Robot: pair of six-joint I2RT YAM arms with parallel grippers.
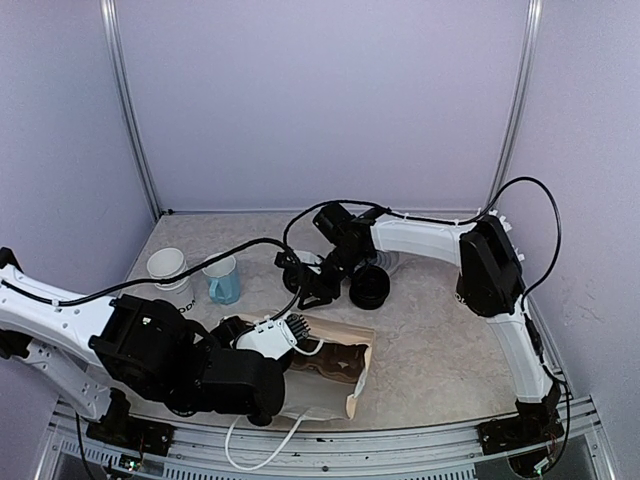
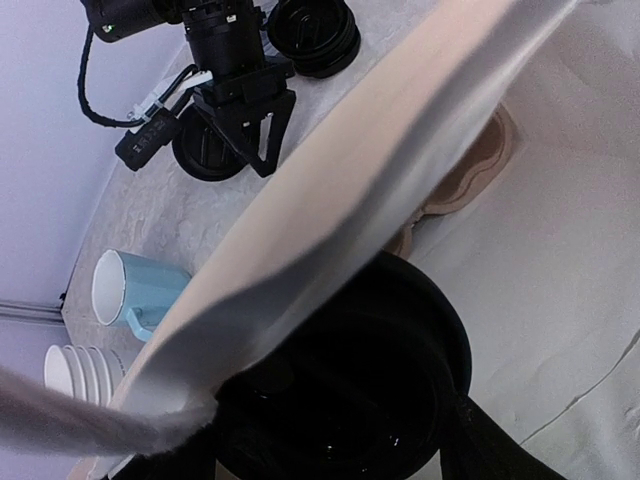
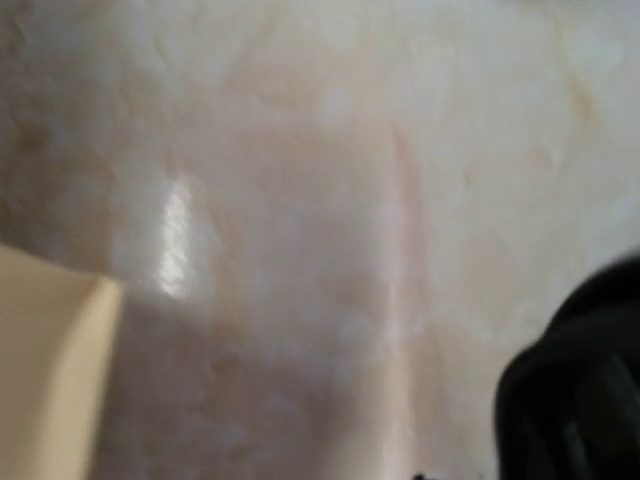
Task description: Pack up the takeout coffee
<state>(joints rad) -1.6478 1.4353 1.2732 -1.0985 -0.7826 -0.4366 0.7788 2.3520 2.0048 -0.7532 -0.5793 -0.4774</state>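
Takeout coffee (image 2: 340, 400) seems tucked inside paper bag (image 1: 335, 338), packing nearly done; left claw (image 1: 290, 330) at bag's mouth, right claw (image 2: 255, 150) beyond it, both grips unclear

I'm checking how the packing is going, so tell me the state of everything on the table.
Paper bag: lying on its side, mouth open.
Takeout coffee: only its black lid shows, inside the bag.
Blue mug: upright, looks empty.
White cups: nested, upright.
Spare lids: loose on the table.
Right gripper: partly open, grip unclear.
Left gripper: at the bag mouth, grip unclear.
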